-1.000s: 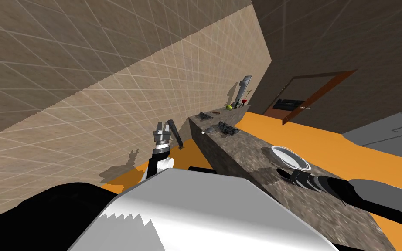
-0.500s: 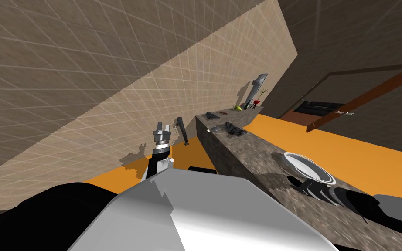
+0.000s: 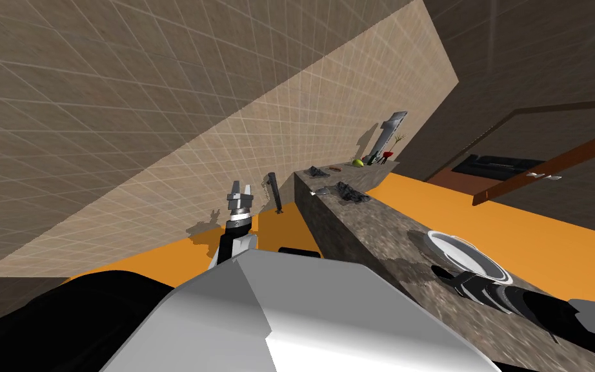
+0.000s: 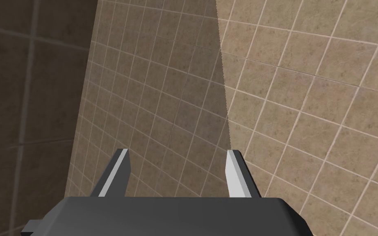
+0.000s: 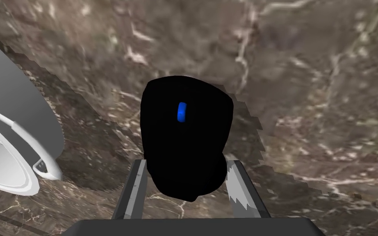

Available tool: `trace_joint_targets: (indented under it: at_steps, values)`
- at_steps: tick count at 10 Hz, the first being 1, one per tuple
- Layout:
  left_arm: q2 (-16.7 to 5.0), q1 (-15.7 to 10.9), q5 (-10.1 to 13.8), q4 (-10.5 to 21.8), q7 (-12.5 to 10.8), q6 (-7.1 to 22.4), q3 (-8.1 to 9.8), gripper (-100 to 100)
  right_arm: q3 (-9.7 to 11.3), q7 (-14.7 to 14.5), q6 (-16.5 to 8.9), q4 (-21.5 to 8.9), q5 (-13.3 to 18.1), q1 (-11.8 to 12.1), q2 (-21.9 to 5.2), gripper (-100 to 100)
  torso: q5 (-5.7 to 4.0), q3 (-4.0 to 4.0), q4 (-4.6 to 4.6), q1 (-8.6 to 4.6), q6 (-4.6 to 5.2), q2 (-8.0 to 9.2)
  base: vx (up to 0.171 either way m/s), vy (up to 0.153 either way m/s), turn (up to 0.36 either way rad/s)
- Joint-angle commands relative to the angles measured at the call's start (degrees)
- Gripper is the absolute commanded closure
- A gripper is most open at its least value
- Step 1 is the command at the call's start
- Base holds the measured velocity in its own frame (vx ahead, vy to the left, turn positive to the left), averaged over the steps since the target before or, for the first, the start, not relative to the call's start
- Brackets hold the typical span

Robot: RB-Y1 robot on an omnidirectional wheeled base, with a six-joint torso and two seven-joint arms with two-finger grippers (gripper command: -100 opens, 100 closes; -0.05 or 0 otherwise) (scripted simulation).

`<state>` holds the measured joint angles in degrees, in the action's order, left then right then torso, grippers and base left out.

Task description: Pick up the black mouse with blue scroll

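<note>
My right gripper (image 5: 186, 162) clamps the black mouse (image 5: 184, 135) on the near counter (image 5: 307, 82), beside a white bowl (image 5: 7, 164); left gripper (image 4: 178, 152) spread wide.

Uneven, hard render light. Head view rolled, wide lens: grid of tiled wall (image 3: 161, 116) splays toward corners; left gripper (image 3: 241, 188) throws dark shadow low on wall. Left wrist view: jagged shadow edge splits wall into dim and bright parts. Right wrist view: black mouse (image 5: 184, 139) flat, unshaded; stair-stepped shadow on mottled worktop (image 5: 315, 82).
</note>
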<state>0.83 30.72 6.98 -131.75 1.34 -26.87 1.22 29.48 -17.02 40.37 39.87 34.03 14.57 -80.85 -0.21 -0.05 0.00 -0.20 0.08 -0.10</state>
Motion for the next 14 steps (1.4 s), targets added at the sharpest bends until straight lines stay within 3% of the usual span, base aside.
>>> trace_joint_targets:
  at_steps: [1, 3, 4, 5, 14]
  values:
    - [0.00, 0.00, 0.00, 0.00, 0.00, 0.00, 0.00, 0, 0.00, 0.00, 0.00, 0.00, 0.00, 0.00, 0.00, 100, 0.00, 0.00, 0.00, 0.00, 0.00, 0.00, 0.000, 0.000, 0.000]
    - [0.00, 0.00, 0.00, 0.00, 0.00, 0.00, 0.00, 0, 0.00, 0.02, 0.00, 0.00, -0.01, 0.00, 0.01, 100, 0.00, -0.03, -0.01, -0.02, -0.01, -0.04, 0.000, 0.000, 0.000]
    - [0.00, 0.00, 0.00, 0.00, 0.00, 0.00, 0.00, 0, 0.00, 0.03, 0.01, 0.00, -0.01, 0.01, 0.02, 0, 0.01, -0.03, -0.01, -0.02, -0.02, -0.05, 0.000, 0.000, 0.000]
    - [0.00, 0.00, 0.00, 0.00, 0.00, 0.00, 0.00, 0, -0.31, 0.24, 0.26, 0.45, 0.59, -0.23, -0.15, 100, 0.01, -0.03, -0.01, -0.01, -0.02, -0.05, 0.030, -0.004, -0.209]
    - [0.00, 0.01, 0.00, 0.00, 0.00, 0.00, 0.01, 0, -5.40, 5.19, -1.57, 15.74, 11.25, 0.75, -4.75, 100, 0.04, -0.15, -0.06, -0.01, 0.01, -0.27, 0.091, -0.005, -0.251]
